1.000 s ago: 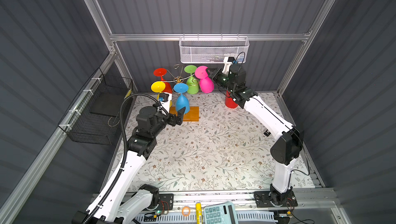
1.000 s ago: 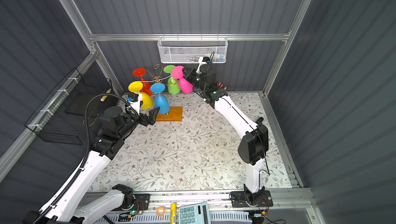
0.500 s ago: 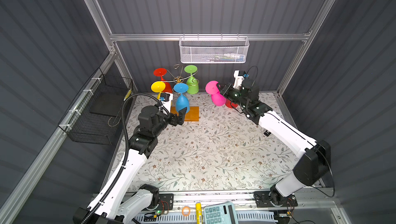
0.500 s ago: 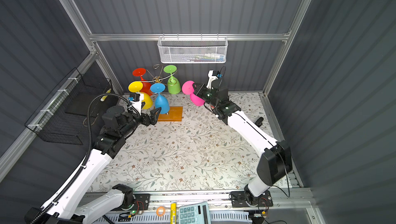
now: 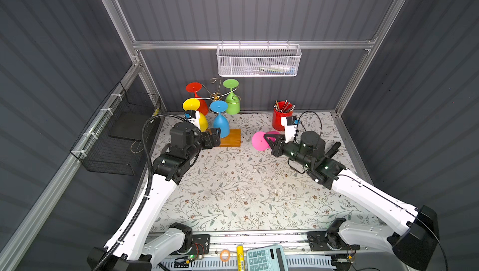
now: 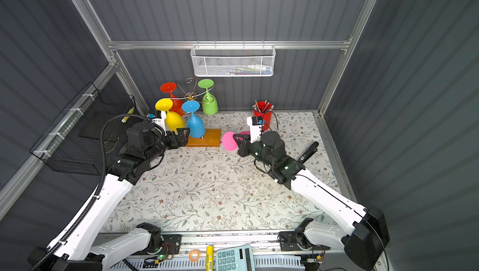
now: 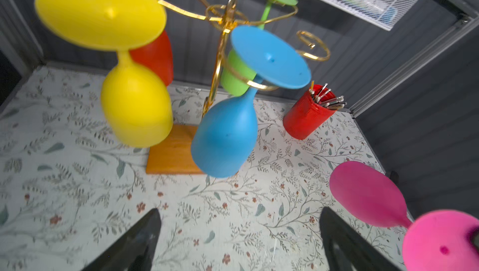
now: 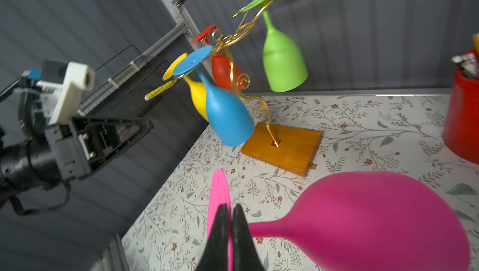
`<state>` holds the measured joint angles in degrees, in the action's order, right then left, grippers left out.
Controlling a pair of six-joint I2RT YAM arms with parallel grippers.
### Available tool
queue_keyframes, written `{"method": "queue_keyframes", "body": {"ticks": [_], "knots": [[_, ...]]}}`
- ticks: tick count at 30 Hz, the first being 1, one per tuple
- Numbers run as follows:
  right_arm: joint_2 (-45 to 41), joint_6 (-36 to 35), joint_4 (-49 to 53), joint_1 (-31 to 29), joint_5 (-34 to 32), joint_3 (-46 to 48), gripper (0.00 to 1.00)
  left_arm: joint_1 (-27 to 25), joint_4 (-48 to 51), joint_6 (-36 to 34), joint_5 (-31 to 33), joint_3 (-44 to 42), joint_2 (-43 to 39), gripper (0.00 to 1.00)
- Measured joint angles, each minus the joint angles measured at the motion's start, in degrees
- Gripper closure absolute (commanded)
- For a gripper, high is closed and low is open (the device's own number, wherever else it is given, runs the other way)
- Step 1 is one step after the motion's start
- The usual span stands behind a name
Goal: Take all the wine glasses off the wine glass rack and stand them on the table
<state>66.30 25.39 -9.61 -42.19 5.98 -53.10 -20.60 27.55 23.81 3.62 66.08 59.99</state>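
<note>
1. Right end effector [image 8: 230, 211]: jaws pinched tight on the stem of the pink wine glass [image 8: 375, 218], right at its foot.
2. And it's off! A second ago that glass hung up by the wine glass rack [image 5: 231, 139]. Now it lies sideways, well above the counter [image 5: 233, 184], between the rack's wooden base and the red pencil cup [image 5: 281, 122]. Touching down? Not yet.
3. Left end effector [image 7: 239, 215]: gaping wide, empty, parked beside the blue glass [image 7: 225, 137], barely shifted.
4. Blue, yellow glass [image 5: 191, 104], red glass [image 5: 193, 87] and green glass [image 5: 232, 105] hang on. Pink looks cleared; only the set-down seems left.
</note>
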Motion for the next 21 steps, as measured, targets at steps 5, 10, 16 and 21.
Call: {"method": "queue_keyframes", "body": {"ticks": [5, 10, 16, 21], "knots": [[-2.1, -9.2, -3.1, -7.0, -1.0, 5.8, 1.0, 0.0, 9.8, 9.2, 1.1, -0.4, -5.0, 0.06], [-2.6, -17.2, -6.6, -12.5, -3.9, 9.9, 1.0, 0.0, 17.0, 18.7, 1.1, -2.8, -12.1, 0.1], [0.7, -26.4, -11.7, -18.9, -9.9, 11.6, 1.0, 0.0, 26.7, 28.9, 0.2, -2.0, -8.5, 0.14], [4.9, -34.4, -15.6, -23.5, -16.4, 12.0, 1.0, 0.0, 31.9, 35.0, -3.2, -1.9, -1.1, 0.13]]}}
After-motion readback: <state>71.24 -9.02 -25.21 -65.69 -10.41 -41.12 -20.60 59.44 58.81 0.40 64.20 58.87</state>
